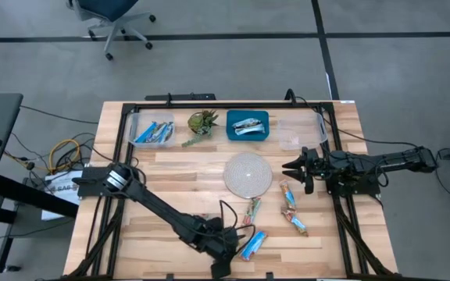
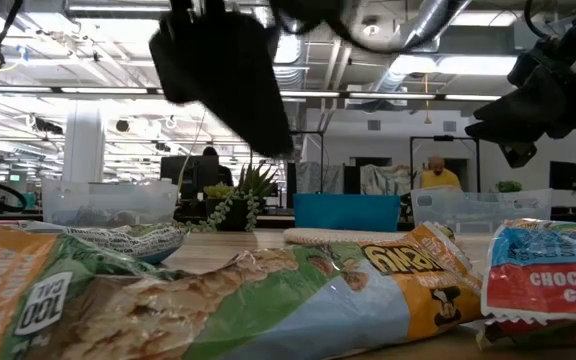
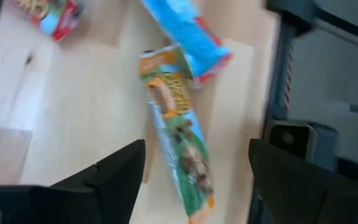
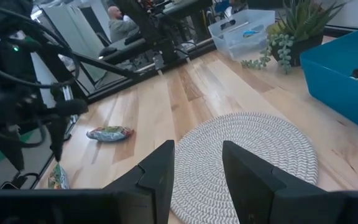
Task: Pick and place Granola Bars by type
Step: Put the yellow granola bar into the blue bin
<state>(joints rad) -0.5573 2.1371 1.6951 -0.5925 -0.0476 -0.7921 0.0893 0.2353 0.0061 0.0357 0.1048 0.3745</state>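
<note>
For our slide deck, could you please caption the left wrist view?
Open left gripper poised over a green-and-orange granola bar, a blue bar overlapping its far end.

Three bins (image 1: 153,131), one mat (image 1: 248,174), one plant (image 1: 202,123), two arms (image 1: 162,209).

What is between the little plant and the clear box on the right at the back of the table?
The blue bin with silver-wrapped bars, shown in the high view, sits between the plant and the clear box.

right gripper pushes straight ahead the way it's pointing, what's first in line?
Likely the round woven mat: it lies right past the open right gripper in its wrist view. The gripper looks raised, so it might pass above it.
</note>
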